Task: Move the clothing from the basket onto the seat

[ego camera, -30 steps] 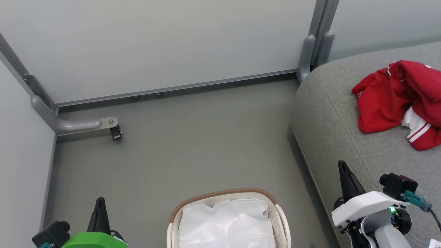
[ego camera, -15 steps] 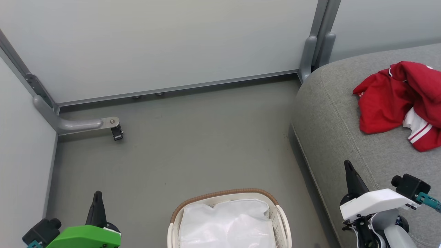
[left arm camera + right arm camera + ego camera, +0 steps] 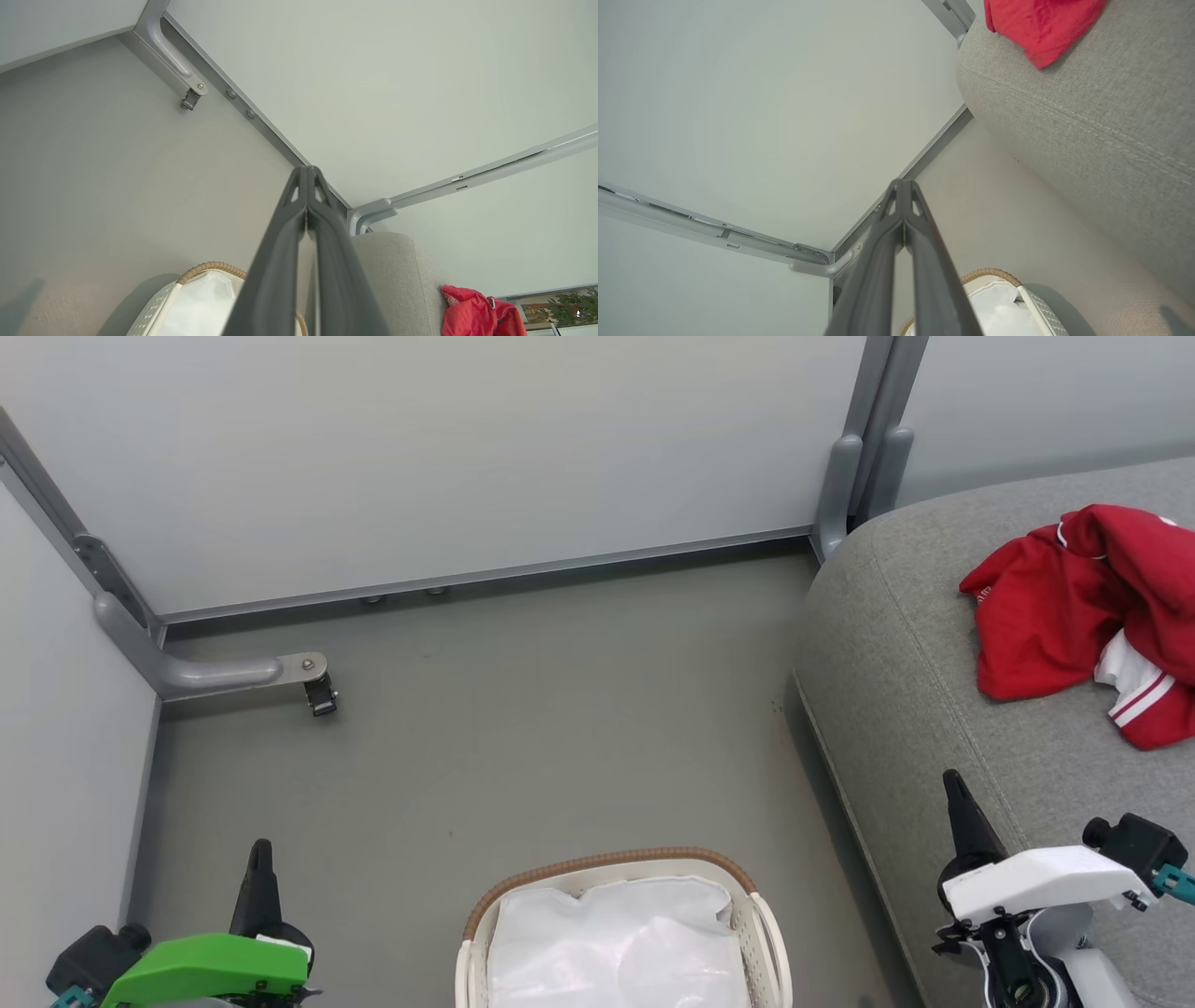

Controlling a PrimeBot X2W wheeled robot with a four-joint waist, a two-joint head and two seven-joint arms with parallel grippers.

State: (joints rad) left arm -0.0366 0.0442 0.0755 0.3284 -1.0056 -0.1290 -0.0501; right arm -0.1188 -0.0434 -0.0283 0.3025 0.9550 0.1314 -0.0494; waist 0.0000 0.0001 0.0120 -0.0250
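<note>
My left claw (image 3: 259,863) hung low at the left of the head view, over the grey floor (image 3: 523,728). Its two dark fingers were closed together at the tips and gripped nothing, and my left wrist view showed a narrow gap between them nearer the root. My right claw (image 3: 954,789) was clenched just as tightly and was just as empty, its fingers pointing up the head view against the front edge of the seat (image 3: 896,644). Whether it hung over the cushion or over the floor beside it, I could not tell. The clothing (image 3: 1064,607) lay on that seat, well apart from both my claws. It was a crumpled red heap toward the far right, with a patch of white and a striped white band at its lower side, and part of it ran off the right edge. The basket (image 3: 611,857) stood on the floor between my two claws, near the seat's front, its brown rim curving around a rumpled white liner sheet (image 3: 616,943) that lay inside. Pale wall panels (image 3: 448,457) closed the space behind, and a grey metal bracket (image 3: 224,674) with a small dark caster reached out from the left corner.
</note>
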